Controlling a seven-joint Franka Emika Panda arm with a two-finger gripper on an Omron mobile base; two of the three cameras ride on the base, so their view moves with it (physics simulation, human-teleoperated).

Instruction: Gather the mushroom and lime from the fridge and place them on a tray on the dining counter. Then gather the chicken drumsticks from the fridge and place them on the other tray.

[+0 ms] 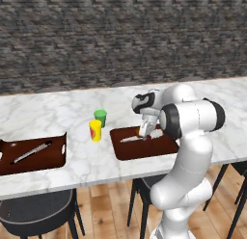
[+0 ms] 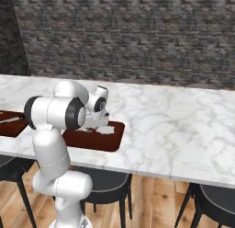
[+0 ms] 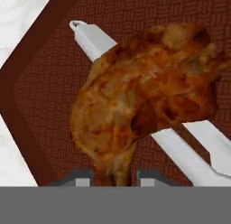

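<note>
A browned chicken drumstick [image 3: 144,92] lies on a dark red-brown tray [image 3: 45,83], across a white utensil [image 3: 92,38]. My gripper [image 3: 115,177] hangs just over it, with the drumstick's narrow end between the fingertips [image 3: 81,177]. The jaws are slightly open, leaving a thin gap on each side. From the base cameras the gripper [image 1: 146,129] points down over that tray [image 1: 144,146] on the marble dining counter [image 1: 58,112]; the arm hides part of it [image 2: 98,121]. A second tray [image 1: 34,156] sits to the left. The mushroom, lime and fridge are out of view.
A green cup [image 1: 100,116] and a yellow-and-red cup [image 1: 95,130] stand between the trays. The left tray holds a grey utensil [image 1: 31,152]. Dark stools [image 1: 38,214] are tucked under the counter's near edge. A stone wall [image 1: 120,35] runs behind it.
</note>
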